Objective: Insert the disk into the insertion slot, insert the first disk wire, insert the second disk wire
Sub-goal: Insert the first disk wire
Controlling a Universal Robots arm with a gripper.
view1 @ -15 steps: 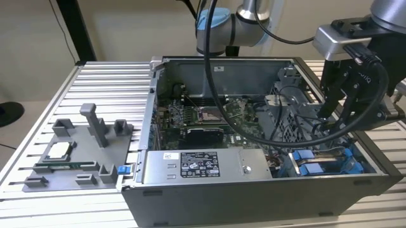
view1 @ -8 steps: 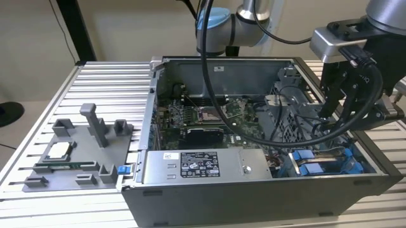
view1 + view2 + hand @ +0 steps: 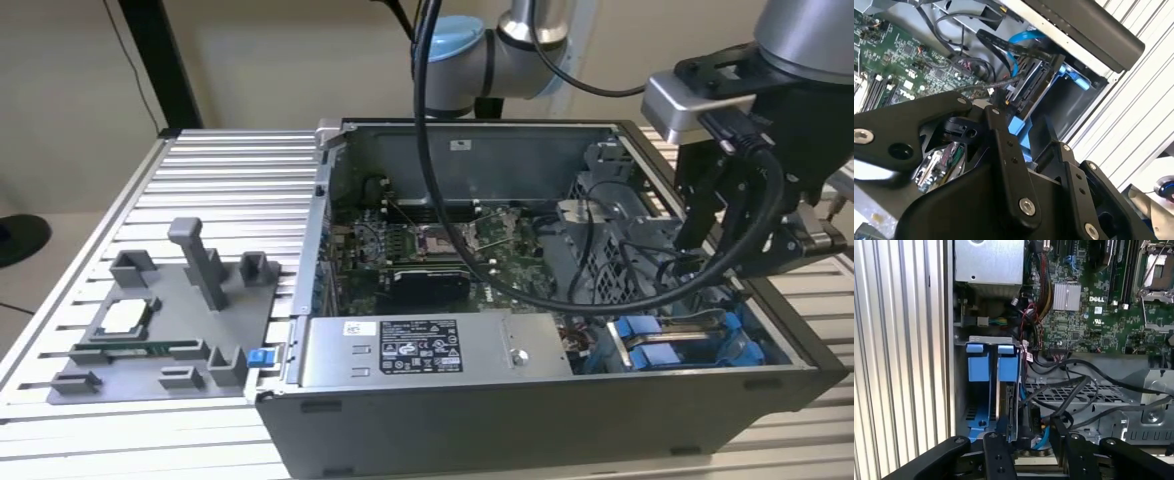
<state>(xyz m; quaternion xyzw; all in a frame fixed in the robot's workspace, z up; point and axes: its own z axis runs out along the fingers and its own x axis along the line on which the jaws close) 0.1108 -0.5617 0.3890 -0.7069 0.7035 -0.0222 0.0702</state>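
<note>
The disk (image 3: 1004, 395) stands edge-on in the insertion slot (image 3: 974, 415), at four o'clock of the computer case (image 3: 534, 420) in the exterior view. The gripper (image 3: 1032, 440) hangs open astride a black wire connector (image 3: 1030, 422). The plug is probably stiff and its cable limp, so it is best held by the plug body.

We count two blue tabs (image 3: 978, 369) side by side just beyond the gripper (image 3: 1030, 440). We also count one open computer case (image 3: 534, 420), one grey power-supply box (image 3: 427, 350) and one motherboard (image 3: 363, 250).
</note>
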